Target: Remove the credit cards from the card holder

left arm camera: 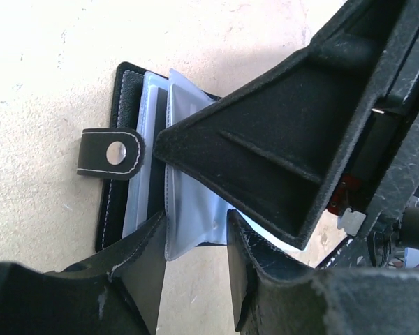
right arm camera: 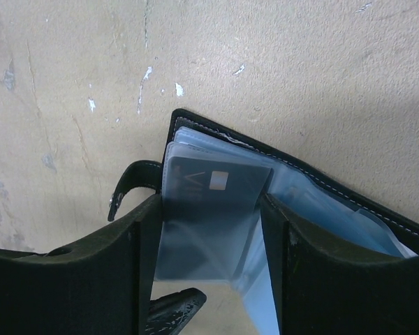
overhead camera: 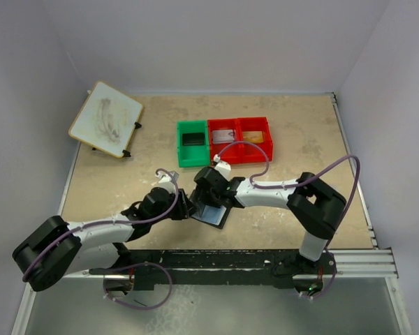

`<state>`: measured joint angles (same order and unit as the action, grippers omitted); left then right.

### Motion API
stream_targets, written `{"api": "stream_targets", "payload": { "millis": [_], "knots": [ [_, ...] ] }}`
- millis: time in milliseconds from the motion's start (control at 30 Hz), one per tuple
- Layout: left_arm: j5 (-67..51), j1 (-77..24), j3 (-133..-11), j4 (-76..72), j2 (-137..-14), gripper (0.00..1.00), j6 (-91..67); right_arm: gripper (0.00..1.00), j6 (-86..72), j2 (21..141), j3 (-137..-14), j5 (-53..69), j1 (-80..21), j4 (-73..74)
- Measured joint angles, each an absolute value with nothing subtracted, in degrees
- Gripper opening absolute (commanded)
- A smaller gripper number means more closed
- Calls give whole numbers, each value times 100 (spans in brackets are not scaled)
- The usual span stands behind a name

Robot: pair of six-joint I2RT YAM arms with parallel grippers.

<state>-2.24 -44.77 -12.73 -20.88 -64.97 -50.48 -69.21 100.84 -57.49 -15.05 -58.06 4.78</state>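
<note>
The card holder [overhead camera: 215, 215] lies open on the table between both arms, black outside, with pale blue sleeves fanned up. Its black snap tab [left arm camera: 110, 154] sticks out to one side. My right gripper [right arm camera: 209, 202] is open, its jaws wide on either side of a raised clear sleeve holding a dark credit card [right arm camera: 213, 209] with a silver chip. My left gripper [left arm camera: 195, 220] is open, its tips straddling the lower edge of a pale sleeve [left arm camera: 192, 174]. In the top view the left gripper [overhead camera: 188, 207] and the right gripper [overhead camera: 211, 194] meet over the holder.
A green bin [overhead camera: 193, 157] holds a dark card, and two red bins [overhead camera: 239, 155] beside it hold other items. A white board [overhead camera: 106, 118] lies at the back left. The right gripper's finger [left arm camera: 279, 139] fills much of the left wrist view.
</note>
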Motion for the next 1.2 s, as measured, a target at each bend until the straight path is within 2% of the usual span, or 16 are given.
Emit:
{"api": "stream_targets", "payload": {
  "millis": [200, 467, 800, 1000, 1133, 1200],
  "knots": [
    [-349, -4482, -1308, -2178, -6549, 34, -5039, 74, -6958, 9920, -5507, -1439, -5798, 191],
    [-561, -4545, -1490, -2320, -6746, 35, -5035, 82, -7028, 9397, -5242, -1404, -5669, 436],
    [-856, -4792, -1890, -2620, -7356, 36, -5006, 83, -7148, 8764, -5063, -1684, -5369, 1094],
    [-884, -5280, -2231, -2582, -7594, 39, -4928, 82, -7113, 7518, -4390, -1872, -4799, 1260],
    [-871, -5502, -2491, -2436, -7721, 39, -4818, 76, -6984, 6744, -3994, -1850, -4735, 1035],
    [-784, -5537, -2491, -2296, -7592, 40, -4775, 70, -6897, 6464, -3782, -1780, -4735, 762]
  ]
}}
